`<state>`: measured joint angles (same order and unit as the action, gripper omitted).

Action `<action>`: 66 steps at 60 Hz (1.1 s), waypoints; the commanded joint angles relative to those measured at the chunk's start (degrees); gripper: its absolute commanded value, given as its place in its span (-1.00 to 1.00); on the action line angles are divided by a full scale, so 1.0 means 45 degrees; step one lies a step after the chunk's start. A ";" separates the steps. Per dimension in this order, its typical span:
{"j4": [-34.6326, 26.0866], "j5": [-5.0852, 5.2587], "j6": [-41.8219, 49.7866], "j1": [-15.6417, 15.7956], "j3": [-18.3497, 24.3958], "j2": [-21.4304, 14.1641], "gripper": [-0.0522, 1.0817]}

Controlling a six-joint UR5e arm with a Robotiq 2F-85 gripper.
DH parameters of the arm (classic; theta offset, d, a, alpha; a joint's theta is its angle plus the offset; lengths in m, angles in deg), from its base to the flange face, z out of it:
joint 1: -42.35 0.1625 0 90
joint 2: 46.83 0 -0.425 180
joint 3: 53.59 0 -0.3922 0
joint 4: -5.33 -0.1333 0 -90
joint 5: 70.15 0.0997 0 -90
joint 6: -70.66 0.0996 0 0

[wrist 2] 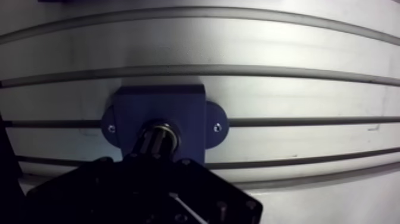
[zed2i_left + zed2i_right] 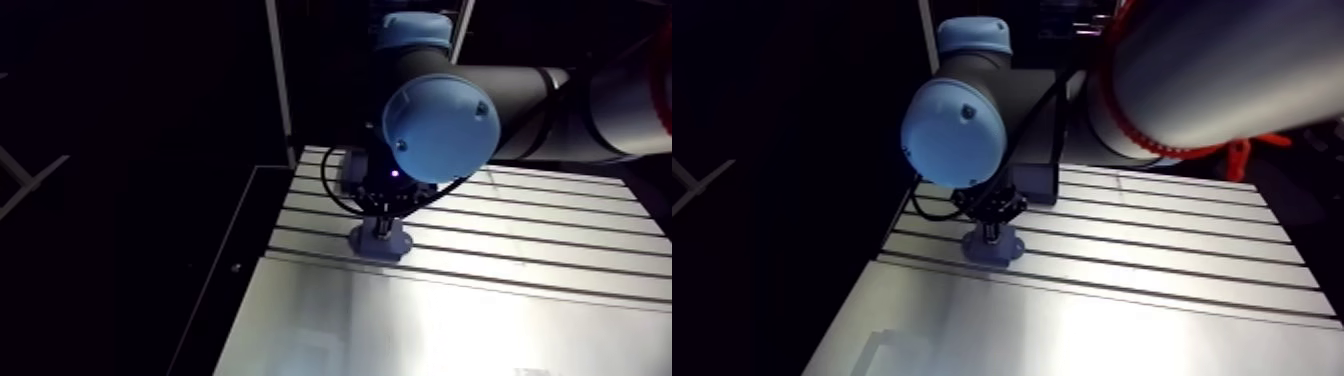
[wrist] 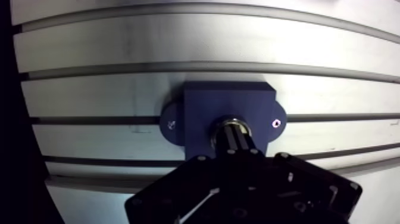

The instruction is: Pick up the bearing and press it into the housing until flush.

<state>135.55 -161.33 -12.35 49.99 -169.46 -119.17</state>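
Sitting in the blue housing (image 3: 199,104), the bearing (image 3: 230,122) lies under the closed pincer (image 3: 234,137).

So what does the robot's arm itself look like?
A thick arm of dark grey tubes, with rounded light-blue caps on its joints. At the tip sits a black, boxy gripper dotted with small screws.

Slotted aluminium table (image 3: 119,95), parallel grooves (image 3: 178,68) across top; smooth plain panel (image 2: 400,320) adjoining.
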 commanded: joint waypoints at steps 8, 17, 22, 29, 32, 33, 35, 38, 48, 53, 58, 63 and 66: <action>-0.0020 0.0036 0.0000 0.0001 -0.0003 0.0029 0.83; -0.0020 0.0036 0.0000 0.0020 -0.0003 0.0032 0.83; -0.0020 0.0036 0.0000 0.0004 -0.0003 0.0032 0.83; -0.0020 0.0019 0.0000 0.0018 -0.0003 0.0032 0.83; -0.0020 0.0017 0.0000 0.0020 -0.0019 0.0032 0.83; -0.0020 0.0016 0.0000 0.0020 -0.0005 0.0049 0.83; -0.0020 0.0016 0.0000 0.0021 -0.0003 0.0051 0.83; -0.0020 0.0016 0.0000 0.0021 -0.0003 0.0052 0.83; -0.0020 0.0016 -0.0020 0.0021 -0.0022 0.0071 0.83; -0.0020 0.0016 -0.0017 0.0021 -0.0006 0.0071 0.83; -0.0020 0.0016 -0.0020 0.0021 -0.0022 0.0107 0.83; -0.0020 0.0016 -0.0020 0.0021 -0.0039 0.0146 0.83; -0.0020 0.0016 -0.0020 0.0021 -0.0061 0.0149 0.83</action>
<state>135.44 -161.25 -12.42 50.09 -169.57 -118.72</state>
